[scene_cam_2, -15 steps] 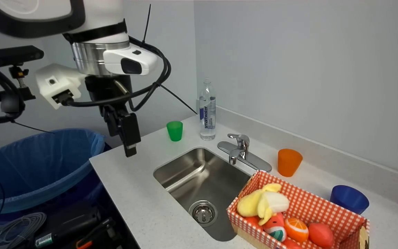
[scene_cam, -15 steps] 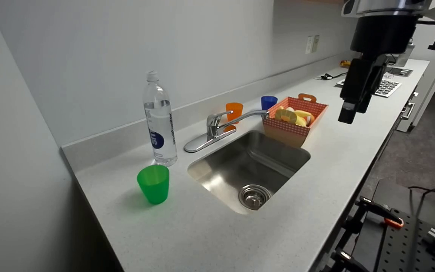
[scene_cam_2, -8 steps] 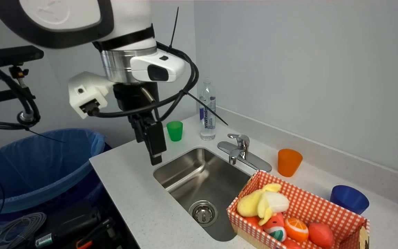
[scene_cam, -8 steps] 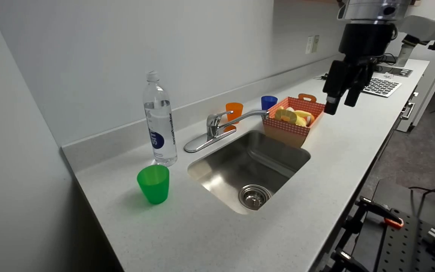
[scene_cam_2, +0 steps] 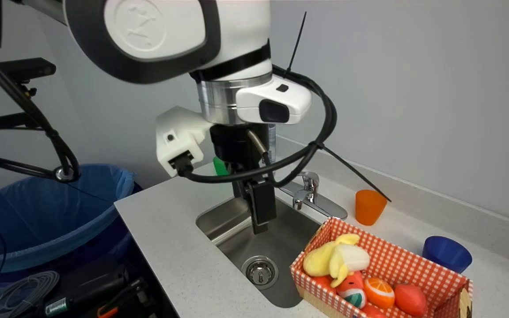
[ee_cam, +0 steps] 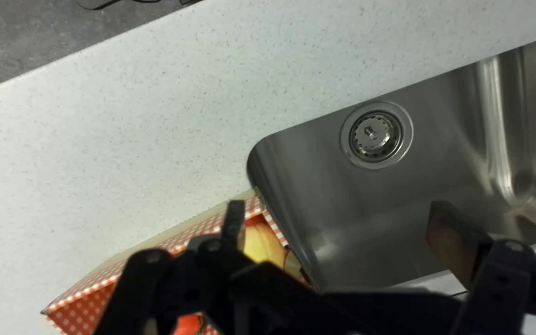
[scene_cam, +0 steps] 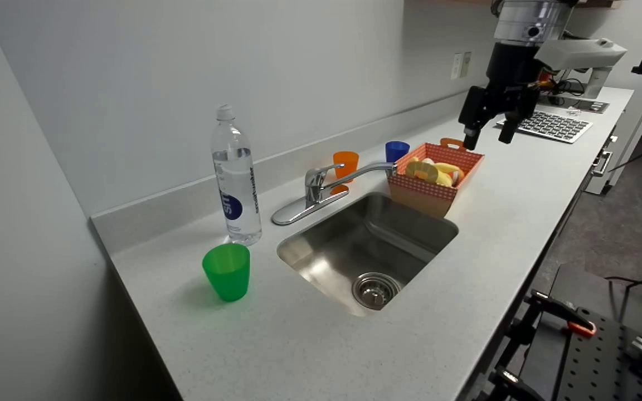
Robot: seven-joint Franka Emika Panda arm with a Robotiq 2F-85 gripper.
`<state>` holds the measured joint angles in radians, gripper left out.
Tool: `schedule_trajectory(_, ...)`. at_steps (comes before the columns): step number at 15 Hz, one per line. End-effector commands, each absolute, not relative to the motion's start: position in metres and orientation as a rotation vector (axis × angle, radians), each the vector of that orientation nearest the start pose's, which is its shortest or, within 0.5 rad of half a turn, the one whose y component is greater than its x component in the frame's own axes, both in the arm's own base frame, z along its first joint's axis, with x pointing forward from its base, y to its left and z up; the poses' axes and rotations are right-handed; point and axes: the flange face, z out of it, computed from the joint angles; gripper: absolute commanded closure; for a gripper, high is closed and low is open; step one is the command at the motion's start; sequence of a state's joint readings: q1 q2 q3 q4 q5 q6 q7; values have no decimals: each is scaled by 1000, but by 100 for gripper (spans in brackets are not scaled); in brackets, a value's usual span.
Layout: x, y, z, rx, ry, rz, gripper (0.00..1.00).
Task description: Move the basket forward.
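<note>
The basket (scene_cam: 421,194) is a shallow rectangular box with red-and-white checked lining and an orange handle cut-out. It stands on the counter at the sink's edge and shows larger in an exterior view (scene_cam_2: 398,254). It holds a yellow banana toy (scene_cam_2: 325,260), an orange (scene_cam_2: 379,293) and several red fruits. My gripper (scene_cam: 488,139) is open and empty, pointing down above the counter, apart from the basket. It also shows in an exterior view (scene_cam_2: 260,226). In the wrist view the gripper (ee_cam: 338,205) has one finger in front of the basket's corner (ee_cam: 82,304) and one over the sink.
The steel sink (scene_cam_2: 226,217) and its faucet (scene_cam: 315,186) adjoin the basket. An orange cup (scene_cam_2: 369,207) and a blue cup (scene_cam_2: 446,254) stand along the wall side. A water bottle (scene_cam: 237,184) and green cup (scene_cam: 227,273) stand at the counter's far end.
My gripper has moved across the counter side toward the sink and basket, rightward and slightly down in an exterior view. Its fingers are still wide apart. The basket has not moved.
</note>
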<state>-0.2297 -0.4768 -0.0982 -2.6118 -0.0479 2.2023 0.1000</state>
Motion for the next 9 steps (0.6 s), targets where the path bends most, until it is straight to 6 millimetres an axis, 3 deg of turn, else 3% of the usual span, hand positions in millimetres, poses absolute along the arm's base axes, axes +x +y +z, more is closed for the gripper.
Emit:
schedule_trajectory(1, 396, -158, 405, -3090, 782, -131, 0)
schedule_trajectory(9, 431, -219, 392, -3020, 1188, -155, 0)
